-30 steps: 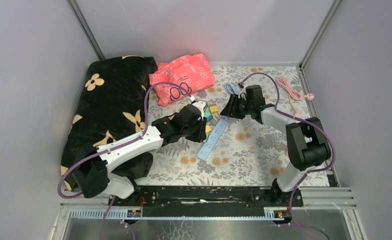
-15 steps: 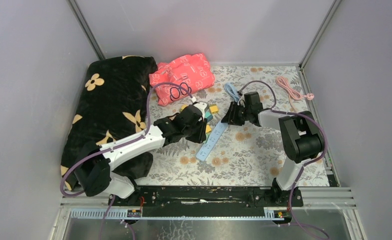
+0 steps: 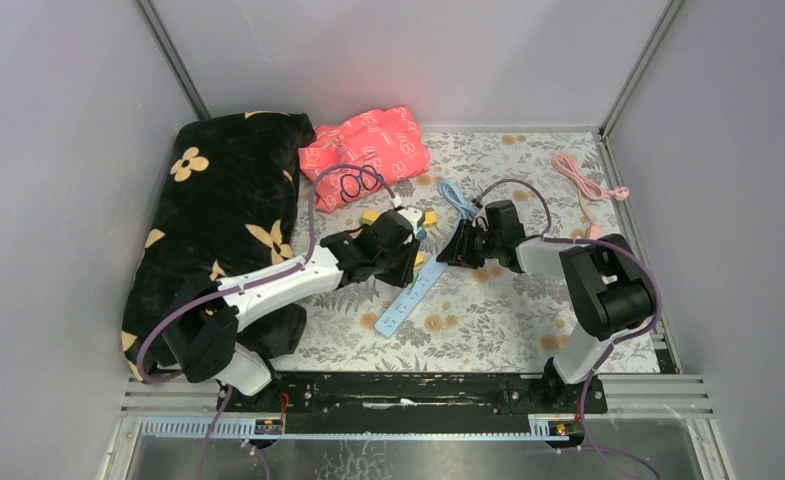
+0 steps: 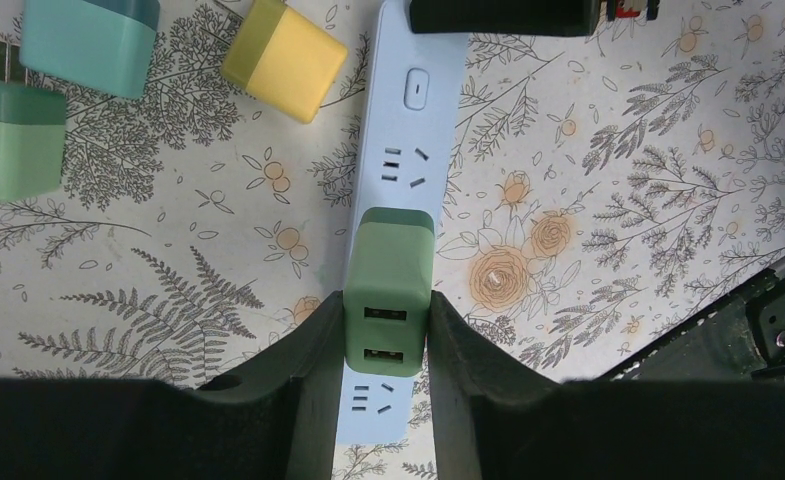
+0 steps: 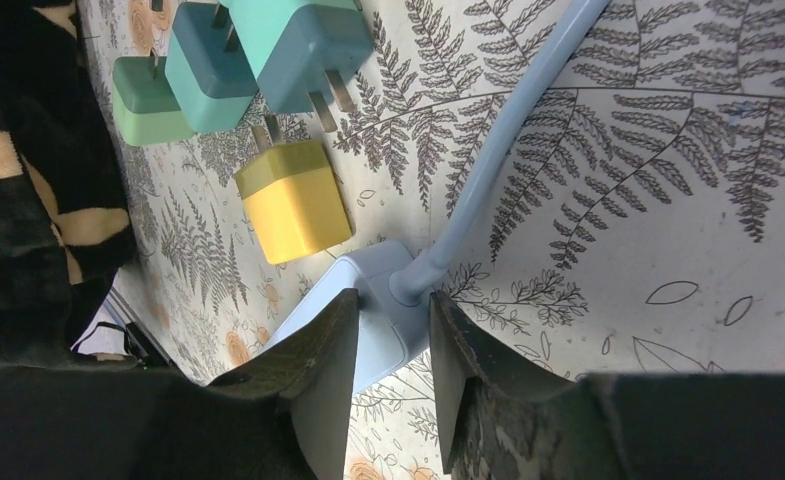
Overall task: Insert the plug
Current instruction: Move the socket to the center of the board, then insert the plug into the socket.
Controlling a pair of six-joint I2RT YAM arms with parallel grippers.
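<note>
My left gripper (image 4: 386, 315) is shut on a green plug (image 4: 388, 270) with two USB ports. The plug is in the air above the light blue power strip (image 4: 413, 120), between two bare sockets, and its prongs are hidden. In the top view the left gripper (image 3: 403, 255) is over the strip's (image 3: 405, 300) far half. My right gripper (image 5: 393, 310) is shut on the strip's cable end (image 5: 373, 290), where the blue cable (image 5: 508, 130) leaves it. In the top view the right gripper (image 3: 455, 247) is at the strip's far end.
Loose plugs lie left of the strip: a yellow one (image 4: 283, 58), a teal one (image 4: 88, 40) and a green one (image 4: 13, 135). A black flowered cloth (image 3: 223, 200) fills the left side. A red cloth (image 3: 368, 145) is at the back and a pink cable (image 3: 583, 180) at the back right.
My right gripper has come nearer, down onto the strip's cable end. The strip has shifted nearer. My left gripper has come down slightly with the green plug.
</note>
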